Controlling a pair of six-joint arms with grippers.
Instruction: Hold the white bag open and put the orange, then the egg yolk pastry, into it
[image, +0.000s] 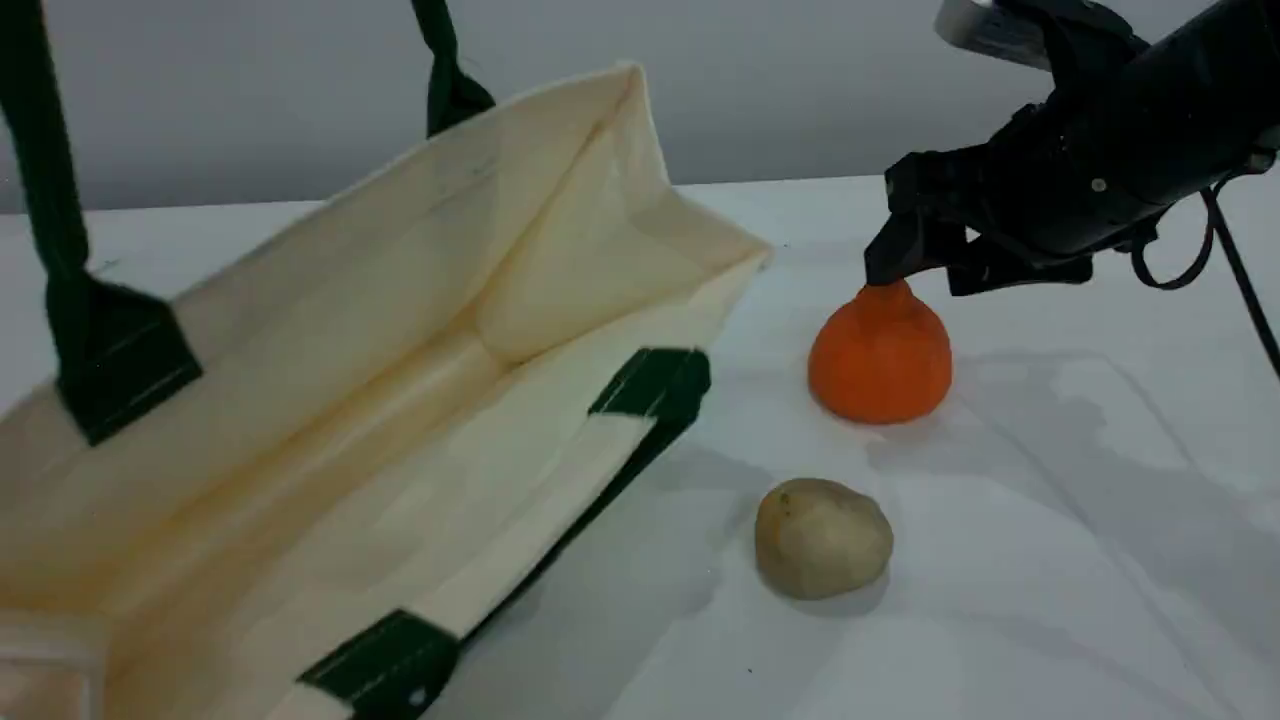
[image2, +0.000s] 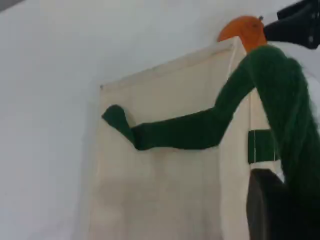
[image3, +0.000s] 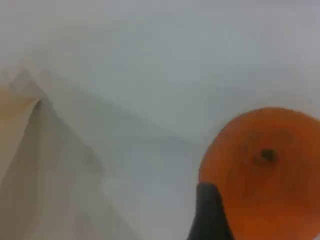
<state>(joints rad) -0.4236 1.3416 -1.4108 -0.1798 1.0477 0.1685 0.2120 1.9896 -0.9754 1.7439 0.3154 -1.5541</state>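
Note:
The white bag (image: 400, 400) lies open-mouthed on the left of the table, and its dark green handle (image: 50, 180) runs up out of the scene view. In the left wrist view that handle (image2: 200, 130) leads down into my left gripper (image2: 284, 210), which is shut on it above the bag (image2: 165, 190). The orange (image: 880, 360) stands right of the bag. My right gripper (image: 935, 270) is open directly over the orange's necked top, one fingertip (image3: 207, 215) beside the orange (image3: 265, 175). The egg yolk pastry (image: 822, 537) rests on the table in front of the orange.
The white table (image: 1050, 560) extends to the right and front of the two foods. The bag's second handle (image: 450, 80) stands up at the back. A black cable (image: 1190, 260) hangs from the right arm.

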